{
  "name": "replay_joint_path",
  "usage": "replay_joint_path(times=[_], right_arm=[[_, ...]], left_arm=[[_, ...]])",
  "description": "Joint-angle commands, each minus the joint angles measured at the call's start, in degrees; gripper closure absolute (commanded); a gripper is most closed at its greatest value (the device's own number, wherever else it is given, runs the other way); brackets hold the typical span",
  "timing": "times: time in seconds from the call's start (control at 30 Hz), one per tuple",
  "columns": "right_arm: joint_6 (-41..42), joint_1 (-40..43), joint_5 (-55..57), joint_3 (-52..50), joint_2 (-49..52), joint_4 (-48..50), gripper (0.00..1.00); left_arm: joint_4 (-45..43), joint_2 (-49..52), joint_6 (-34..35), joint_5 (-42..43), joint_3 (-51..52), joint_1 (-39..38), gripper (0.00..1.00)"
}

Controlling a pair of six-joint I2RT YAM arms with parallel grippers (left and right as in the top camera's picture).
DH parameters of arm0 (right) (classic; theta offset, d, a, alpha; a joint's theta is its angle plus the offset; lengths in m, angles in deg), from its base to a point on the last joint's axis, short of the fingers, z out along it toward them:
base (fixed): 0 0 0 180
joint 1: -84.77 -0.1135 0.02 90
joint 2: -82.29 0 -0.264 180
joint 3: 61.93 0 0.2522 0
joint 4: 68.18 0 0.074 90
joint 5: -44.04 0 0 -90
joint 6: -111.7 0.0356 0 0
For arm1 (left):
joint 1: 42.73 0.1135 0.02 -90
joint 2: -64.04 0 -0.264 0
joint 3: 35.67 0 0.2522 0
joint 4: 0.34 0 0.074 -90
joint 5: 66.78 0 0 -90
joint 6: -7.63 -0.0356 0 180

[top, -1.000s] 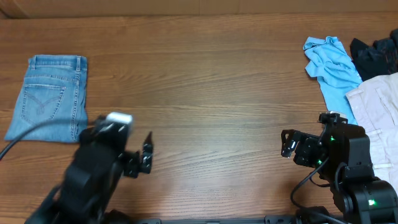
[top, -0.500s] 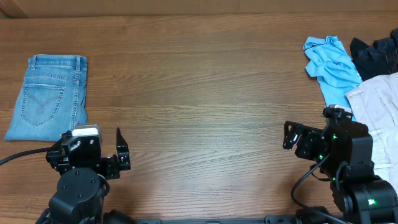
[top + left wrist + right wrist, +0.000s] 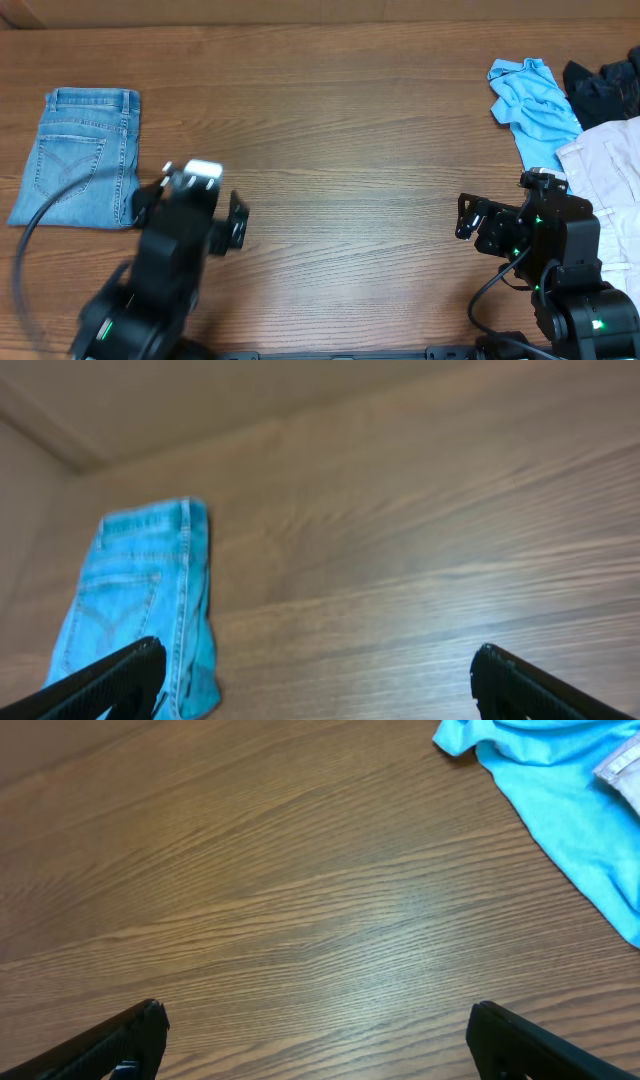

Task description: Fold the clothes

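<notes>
The jeans (image 3: 80, 155) lie folded in a compact stack at the far left of the table (image 3: 330, 120), waistband on the far side. The left gripper (image 3: 315, 685) hangs just right of them, jaws spread wide and empty. The right gripper (image 3: 318, 1040) is likewise released, beside the sky-blue T-shirt (image 3: 530, 100). Denim is likely heavy, fairly stiff and not slippery, so pinch through all layers at 1 folded edge.
</notes>
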Motion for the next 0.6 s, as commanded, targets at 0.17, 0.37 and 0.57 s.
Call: replay_joint_path(times=[0.17, 0.37, 0.57], right_arm=[[-0.4, -0.1, 0.9, -0.2, -0.4, -0.2, 0.0], [-0.3, -0.1, 1.0, -0.2, -0.3, -0.5, 0.0], [3.3, -0.1, 4.0, -0.2, -1.2, -2.2, 0.0]], left_arm=[[-5.2, 8.6, 4.2, 18.0, 0.0, 29.8, 0.0], [-2.5, 3.3, 1.5, 34.4, 0.0, 40.4, 0.04], [1.8, -10.6, 0.9, 34.3, 1.3, 40.0, 0.0]])
